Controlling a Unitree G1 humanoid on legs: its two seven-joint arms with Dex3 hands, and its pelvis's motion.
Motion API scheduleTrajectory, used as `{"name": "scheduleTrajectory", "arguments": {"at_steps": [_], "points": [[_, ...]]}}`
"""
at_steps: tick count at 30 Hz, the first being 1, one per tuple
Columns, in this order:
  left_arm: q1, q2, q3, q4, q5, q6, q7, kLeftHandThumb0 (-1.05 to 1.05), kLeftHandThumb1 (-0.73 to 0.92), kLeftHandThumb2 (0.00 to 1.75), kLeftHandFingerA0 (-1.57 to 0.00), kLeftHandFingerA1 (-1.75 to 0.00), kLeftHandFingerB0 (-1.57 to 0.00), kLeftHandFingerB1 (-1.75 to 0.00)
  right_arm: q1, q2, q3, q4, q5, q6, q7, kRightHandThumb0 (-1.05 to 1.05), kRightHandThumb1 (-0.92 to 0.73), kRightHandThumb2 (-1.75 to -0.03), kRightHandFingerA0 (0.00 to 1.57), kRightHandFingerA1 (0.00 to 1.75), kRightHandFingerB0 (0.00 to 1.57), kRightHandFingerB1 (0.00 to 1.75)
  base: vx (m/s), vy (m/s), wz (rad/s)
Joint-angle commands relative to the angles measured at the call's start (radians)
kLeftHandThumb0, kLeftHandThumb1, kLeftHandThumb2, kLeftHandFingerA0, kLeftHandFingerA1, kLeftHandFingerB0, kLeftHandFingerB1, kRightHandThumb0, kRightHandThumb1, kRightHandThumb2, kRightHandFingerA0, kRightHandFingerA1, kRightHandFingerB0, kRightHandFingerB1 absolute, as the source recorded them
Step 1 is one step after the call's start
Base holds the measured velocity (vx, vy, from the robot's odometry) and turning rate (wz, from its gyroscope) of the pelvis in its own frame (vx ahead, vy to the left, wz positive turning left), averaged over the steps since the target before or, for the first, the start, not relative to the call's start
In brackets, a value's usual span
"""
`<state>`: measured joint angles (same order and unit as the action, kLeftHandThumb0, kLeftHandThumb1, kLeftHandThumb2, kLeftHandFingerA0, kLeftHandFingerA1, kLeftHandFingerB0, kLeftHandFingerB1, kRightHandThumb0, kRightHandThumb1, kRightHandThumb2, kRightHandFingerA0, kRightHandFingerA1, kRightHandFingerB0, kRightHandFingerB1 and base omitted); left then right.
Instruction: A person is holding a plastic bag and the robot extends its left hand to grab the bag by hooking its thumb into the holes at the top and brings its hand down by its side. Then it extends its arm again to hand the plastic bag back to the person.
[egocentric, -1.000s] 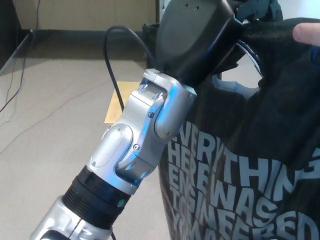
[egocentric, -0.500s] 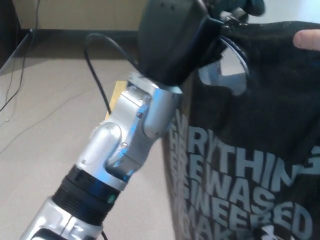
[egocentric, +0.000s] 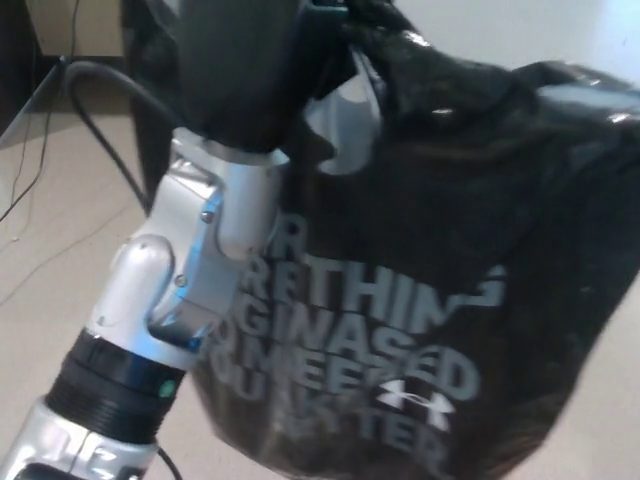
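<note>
A black plastic bag (egocentric: 450, 230) with grey printed lettering fills the middle and right of the head view. Its top bunches up at my left hand (egocentric: 250, 60), a black shape at the upper edge, and the bag hangs from that hand. A cut-out handle hole (egocentric: 340, 135) shows pale just beside the hand. My silver left forearm (egocentric: 170, 280) rises from the lower left to the hand. The fingertips are cut off by the top of the frame. No person's hand shows.
Beige carpet floor (egocentric: 60, 220) lies on the left. A black cable (egocentric: 100, 95) loops from the arm. Thin wires trail on the floor at far left, near a dark panel edge (egocentric: 25, 100).
My left hand has swung left and toward me, carrying the bag along. The person's fingertip at the upper right is gone from view. The bag's bottom edge now shows.
</note>
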<state>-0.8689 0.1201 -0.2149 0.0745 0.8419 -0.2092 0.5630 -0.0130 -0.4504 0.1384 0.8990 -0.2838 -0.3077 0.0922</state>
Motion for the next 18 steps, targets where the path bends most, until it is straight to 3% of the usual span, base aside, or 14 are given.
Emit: {"name": "scheduleTrajectory", "arguments": {"at_steps": [1,2,3,4,5,8,10,11,13,14,15,16,18], "points": [[0.043,0.059,0.042,-0.053,-0.016,-0.052,0.038,-0.1,0.68,0.86,-0.85,-1.75,-0.57,-1.47,0.006,-0.02,-0.003,0.0,-0.003,0.005,0.004,-0.37,-0.72,-0.61,0.71,0.47,0.57,0.4,0.0,0.0,0.0],[0.06,0.067,0.052,-0.067,-0.037,-0.062,0.026,-0.09,0.68,0.82,-0.85,-1.75,-0.59,-1.45,0.005,-0.021,0.0,0.003,-0.008,0.003,-0.001,-0.38,-0.73,-0.61,0.71,0.47,0.57,0.41,0.0,0.0,0.0],[0.08,0.074,0.065,-0.081,-0.056,-0.075,0.023,-0.16,0.58,0.96,-1.19,-1.36,-0.77,-1.12,0.006,-0.022,0.002,0.002,-0.011,0.003,-0.001,-0.38,-0.73,-0.61,0.72,0.47,0.57,0.4,0.0,0.0,0.0],[0.086,0.076,0.069,-0.085,-0.061,-0.08,0.023,-0.16,0.58,0.96,-1.19,-1.36,-0.77,-1.12,0.007,-0.023,0.002,0.001,-0.011,0.004,-0.001,-0.38,-0.73,-0.61,0.72,0.47,0.57,0.4,0.0,0.0,0.0],[0.125,0.104,0.094,-0.102,-0.038,-0.085,0.053,-0.1,0.71,0.79,-0.93,-1.69,-0.71,-1.3,0.006,-0.023,0.002,0.005,-0.01,-0.002,0.001,-0.38,-0.72,-0.61,0.71,0.47,0.56,0.4,0.0,0.0,0.0],[0.156,0.125,0.114,-0.117,-0.026,-0.098,0.074,-0.09,0.67,0.87,-0.97,-1.69,-0.78,-1.22,0.008,-0.025,0.002,0.006,-0.01,-0.004,0.001,-0.38,-0.73,-0.61,0.71,0.47,0.56,0.4,0.0,0.0,0.0],[0.195,0.146,0.131,-0.137,-0.034,-0.114,0.071,-0.08,0.63,0.93,-0.99,-1.72,-0.77,-1.25,0.01,-0.024,0.006,0.004,-0.014,0.005,0.001,-0.38,-0.73,-0.61,0.72,0.47,0.55,0.4,0.0,0.0,0.0],[0.249,0.179,0.157,-0.159,-0.042,-0.14,0.074,-0.09,0.64,0.92,-0.96,-1.73,-0.73,-1.38,0.007,-0.024,0.005,0.011,-0.013,0.0,0.0,-0.38,-0.73,-0.6,0.71,0.48,0.55,0.4,0.0,0.0,0.0],[0.299,0.202,0.178,-0.175,-0.05,-0.168,0.083,-0.07,0.62,0.96,-0.96,-1.72,-0.73,-1.36,0.006,-0.024,0.007,0.019,-0.014,-0.004,-0.001,-0.38,-0.73,-0.6,0.71,0.48,0.55,0.4,0.0,0.0,0.0],[0.36,0.221,0.202,-0.197,-0.062,-0.19,0.089,-0.1,0.67,0.87,-1.0,-1.68,-0.83,-1.16,0.005,-0.024,0.011,0.026,-0.02,-0.013,-0.007,-0.38,-0.72,-0.6,0.71,0.49,0.56,0.4,0.0,0.0,0.0],[0.428,0.234,0.229,-0.229,-0.057,-0.193,0.093,-0.11,0.64,0.92,-0.99,-1.68,-0.86,-1.18,0.003,-0.023,0.015,0.031,-0.024,-0.013,-0.009,-0.38,-0.73,-0.61,0.71,0.48,0.55,0.4,0.0,0.0,0.0],[0.464,0.237,0.242,-0.247,-0.057,-0.193,0.092,-0.11,0.52,1.05,-1.15,-1.56,-0.9,-1.18,0.002,-0.02,0.016,0.03,-0.024,-0.009,-0.008,-0.38,-0.73,-0.61,0.71,0.48,0.55,0.4,0.0,0.0,0.0],[0.525,0.237,0.265,-0.267,-0.093,-0.226,0.091,-0.08,0.51,1.06,-1.16,-1.56,-0.9,-1.17,0.003,-0.016,0.015,0.028,-0.02,-0.003,-0.005,-0.38,-0.73,-0.61,0.7,0.47,0.55,0.4,0.0,0.0,0.0]]}}
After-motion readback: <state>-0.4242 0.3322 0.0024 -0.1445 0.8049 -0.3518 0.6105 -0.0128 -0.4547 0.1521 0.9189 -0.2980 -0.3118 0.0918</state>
